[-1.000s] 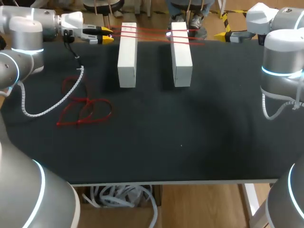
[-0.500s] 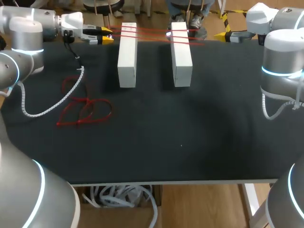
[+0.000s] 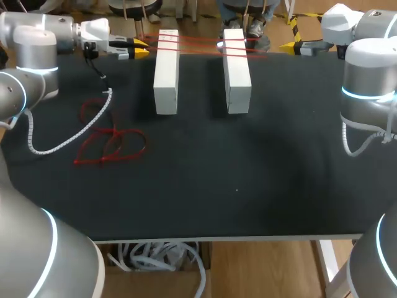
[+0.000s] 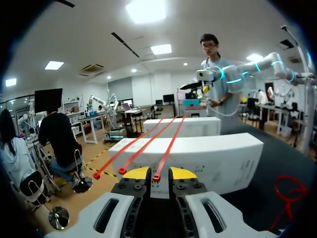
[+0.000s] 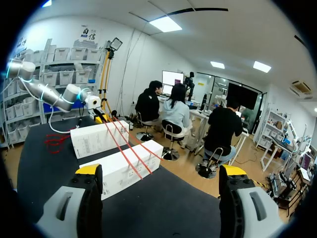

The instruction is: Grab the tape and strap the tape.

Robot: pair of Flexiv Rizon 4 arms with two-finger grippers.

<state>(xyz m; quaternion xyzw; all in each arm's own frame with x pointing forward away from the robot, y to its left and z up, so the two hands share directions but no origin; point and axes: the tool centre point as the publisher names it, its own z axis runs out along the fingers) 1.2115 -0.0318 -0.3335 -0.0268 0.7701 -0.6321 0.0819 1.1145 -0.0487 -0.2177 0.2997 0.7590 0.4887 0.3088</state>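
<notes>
Two white boxes [image 3: 166,71] [image 3: 237,71] stand side by side at the back of the black table. Three red ties [image 3: 198,42] lie across their far ends. In the left wrist view the ties [image 4: 143,146] run over the near box [image 4: 198,158] toward my left gripper [image 4: 159,174]. One tie's end sits in the narrow gap between its yellow tips, and I see no contact on both sides. My left gripper [image 3: 141,48] hovers just left of the boxes. My right gripper [image 3: 288,46] [image 5: 161,171] hangs wide open and empty to the right of the boxes [image 5: 124,168].
A heap of loose red ties [image 3: 108,143] lies on the table's left part, also visible in the left wrist view [image 4: 290,198]. The left arm's white coiled cable [image 3: 62,139] droops onto the table beside the heap. The table's front edge [image 3: 223,238] runs below.
My left gripper's fingers have drawn closer together around the tie's end. The right arm, the boxes and the loose ties have not moved.
</notes>
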